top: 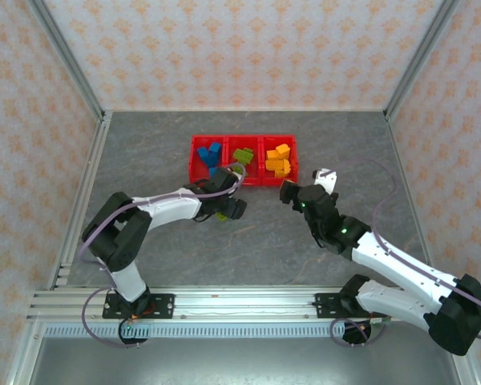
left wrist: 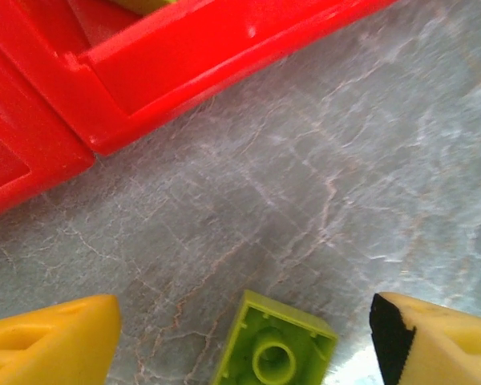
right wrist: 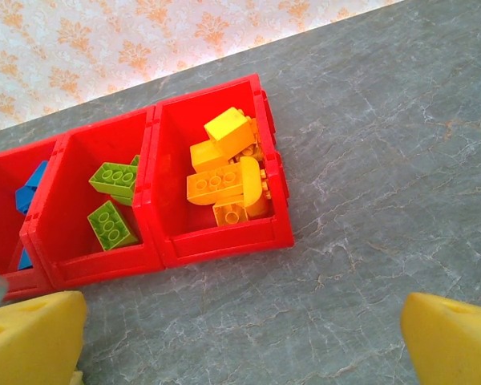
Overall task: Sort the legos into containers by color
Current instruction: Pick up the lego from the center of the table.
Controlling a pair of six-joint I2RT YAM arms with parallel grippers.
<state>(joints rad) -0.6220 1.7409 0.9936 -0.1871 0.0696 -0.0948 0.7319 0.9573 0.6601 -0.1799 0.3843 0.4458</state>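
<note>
Lime-green plastic is showing between the fingers of the left gripper (left wrist: 244,325): a single lime brick (left wrist: 274,349) is lying studs-down on the grey marbled table (top: 144,160), just on the near side of the red containers (right wrist: 228,241). The yellow pads are standing apart on either side of it, with a gap at each side, so the claw is released and not gripping the brick. In the tray, blue legos (top: 209,154) are sitting in the left bin, green legos (top: 242,155) in the middle bin and orange legos (right wrist: 220,180) in the right one. The right gripper (right wrist: 240,321) is hovering over bare table near the tray's right end, spread wide and carrying nothing.
</note>
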